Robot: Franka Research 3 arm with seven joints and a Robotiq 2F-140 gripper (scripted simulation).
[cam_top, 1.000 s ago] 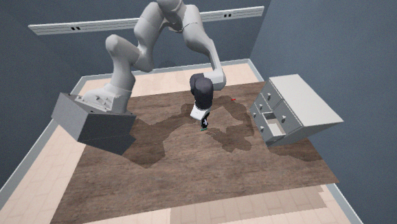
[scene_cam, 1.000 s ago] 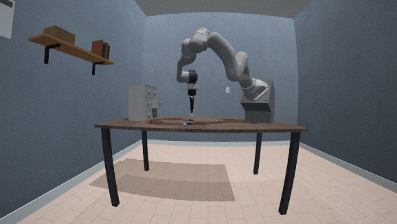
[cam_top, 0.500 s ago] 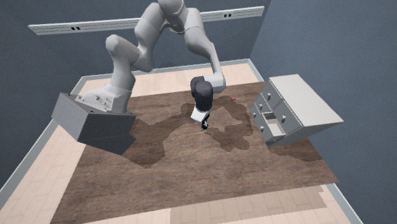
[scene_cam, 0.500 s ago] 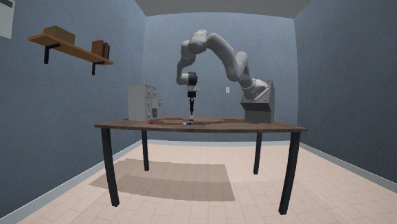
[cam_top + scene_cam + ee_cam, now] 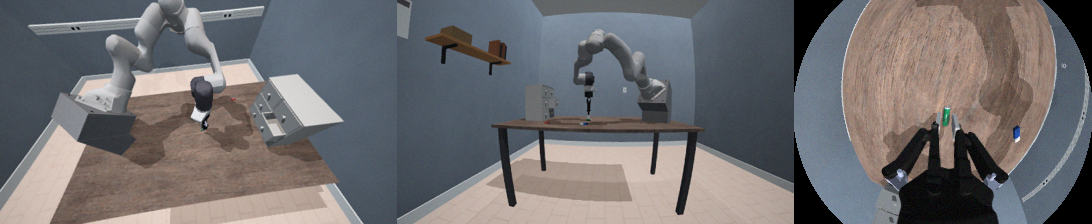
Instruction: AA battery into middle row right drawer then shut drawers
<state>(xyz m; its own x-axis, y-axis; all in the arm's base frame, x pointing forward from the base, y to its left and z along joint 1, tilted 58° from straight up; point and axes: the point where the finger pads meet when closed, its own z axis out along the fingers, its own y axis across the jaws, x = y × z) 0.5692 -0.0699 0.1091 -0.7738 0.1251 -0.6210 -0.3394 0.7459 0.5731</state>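
Only wrist view: battery (image 5: 946, 117) beyond pincer (image 5: 946, 127) tips.

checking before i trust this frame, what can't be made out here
- Green item at the gripper tips: too small in every view but the wrist one to confirm it's the AA battery, or whether it's gripped.
- Open drawer of the chest: top view, far inside cut off by the front.
- Blue item: too small to identify.

Wood table (image 5: 637, 128) w/ chest (image 5: 536, 103), arm base (image 5: 664, 113), small items.
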